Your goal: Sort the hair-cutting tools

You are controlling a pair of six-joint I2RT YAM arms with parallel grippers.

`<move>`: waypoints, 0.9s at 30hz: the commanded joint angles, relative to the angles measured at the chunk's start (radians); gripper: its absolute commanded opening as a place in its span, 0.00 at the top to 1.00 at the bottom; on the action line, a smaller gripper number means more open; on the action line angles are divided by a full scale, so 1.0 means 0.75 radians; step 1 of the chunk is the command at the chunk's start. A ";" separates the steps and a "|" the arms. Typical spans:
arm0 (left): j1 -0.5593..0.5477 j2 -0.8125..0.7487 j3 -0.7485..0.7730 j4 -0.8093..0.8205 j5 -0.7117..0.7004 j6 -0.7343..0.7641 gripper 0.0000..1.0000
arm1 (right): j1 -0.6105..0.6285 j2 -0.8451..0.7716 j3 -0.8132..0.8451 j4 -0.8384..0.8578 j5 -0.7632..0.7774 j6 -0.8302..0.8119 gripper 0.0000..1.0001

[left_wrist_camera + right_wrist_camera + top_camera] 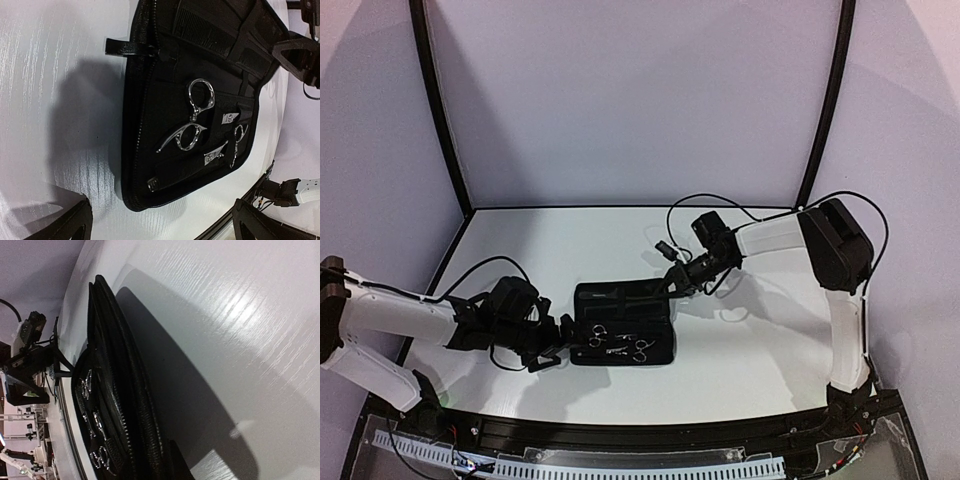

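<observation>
White wood-grain tabletop (pixel 750 340) fills my overhead view. Near its middle lies a large black rectangular zip case (pixel 620 298), opened flat. My left gripper (pixel 558 347) sits just beside the case's left edge, its two black fingers (pixel 70 225) spread wide with nothing between them. My right gripper (pixel 677 283) is at the case's far right corner, touching it; I cannot tell whether its jaws are parted or pressed together. Two small silver metal scissors lie in the near half of the case, the left scissors (pixel 192 117) apart from the right scissors (pixel 236 142). A slim black plastic comb (pixel 197 27) sits tucked in the far half.
</observation>
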 commanded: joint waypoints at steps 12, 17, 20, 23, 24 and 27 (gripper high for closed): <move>-0.005 -0.155 0.059 -0.240 -0.203 -0.021 0.01 | 0.033 -0.592 -0.509 0.450 0.753 0.102 0.99; -0.004 -0.137 0.097 -0.239 -0.229 -0.040 0.01 | 0.115 -0.761 -0.678 0.572 0.912 -0.070 0.96; -0.001 -0.117 0.135 -0.246 -0.244 -0.054 0.01 | 0.202 -0.825 -0.754 0.626 1.024 -0.201 0.95; 0.006 -0.101 0.172 -0.245 -0.250 -0.077 0.01 | 0.285 -0.869 -0.828 0.683 1.119 -0.312 0.95; 0.009 -0.100 0.180 -0.242 -0.251 -0.089 0.01 | 0.306 -0.881 -0.843 0.699 1.133 -0.336 0.94; 0.023 -0.100 0.208 -0.227 -0.261 -0.116 0.01 | 0.401 -0.900 -0.884 0.721 1.226 -0.431 0.94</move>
